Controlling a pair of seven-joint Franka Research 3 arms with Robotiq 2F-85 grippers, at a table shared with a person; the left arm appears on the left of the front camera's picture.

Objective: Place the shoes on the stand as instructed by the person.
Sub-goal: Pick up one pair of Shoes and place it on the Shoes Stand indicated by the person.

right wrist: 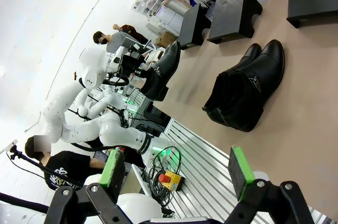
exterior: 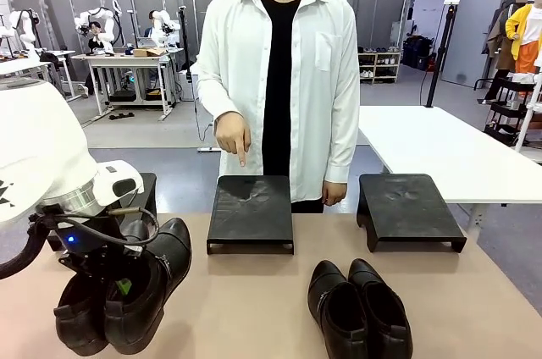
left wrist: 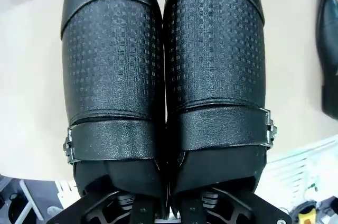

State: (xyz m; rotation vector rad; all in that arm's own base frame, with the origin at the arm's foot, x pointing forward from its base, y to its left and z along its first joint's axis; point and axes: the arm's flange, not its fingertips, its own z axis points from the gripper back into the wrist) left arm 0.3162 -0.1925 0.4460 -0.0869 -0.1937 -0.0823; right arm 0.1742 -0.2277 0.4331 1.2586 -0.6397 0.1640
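Over the table [exterior: 254,308], left hand [exterior: 123,285] clenches one shoe pair [exterior: 163,270]; right hand [right wrist: 177,165] gapes empty.

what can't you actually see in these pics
- Left tool fingertips: left wrist view, hidden by the held pair of glossy black leather shoes.
- Leftmost flat black stand: front view, mostly behind the white left arm.
- Second pair of black leather shoes on the table: front view, near ends cut off by the bottom edge.
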